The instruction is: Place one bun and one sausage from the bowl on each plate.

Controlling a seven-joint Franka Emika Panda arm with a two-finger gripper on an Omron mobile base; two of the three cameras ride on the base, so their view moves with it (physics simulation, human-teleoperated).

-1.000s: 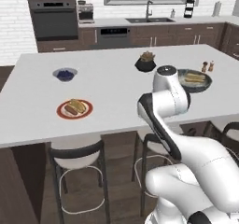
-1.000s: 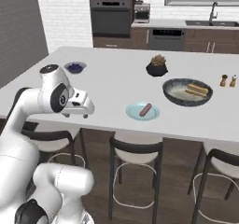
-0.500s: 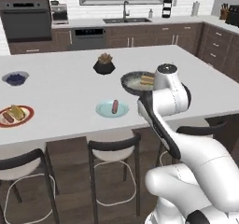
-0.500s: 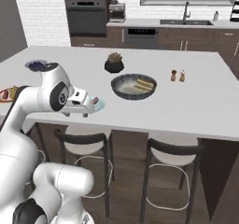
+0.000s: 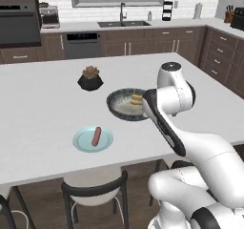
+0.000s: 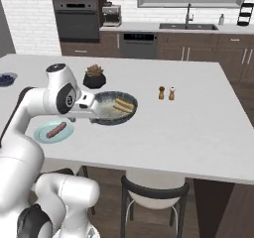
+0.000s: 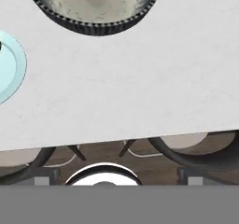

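On the white counter (image 5: 43, 104), the teal plate (image 5: 93, 140) lies near the front edge with one sausage (image 5: 96, 136) on it, its long axis running front to back and tilted slightly right at the far end. Behind it stands a black plant pot (image 5: 90, 81). Right of the plate sits the dark bowl (image 6: 113, 108), holding two buns (image 6: 124, 104) lying side by side, angled from far-left to near-right. The hand (image 6: 85, 104) hangs in front of the bowl, its fingers wide apart and holding nothing. Farther right stand two small shakers (image 6: 166, 93).
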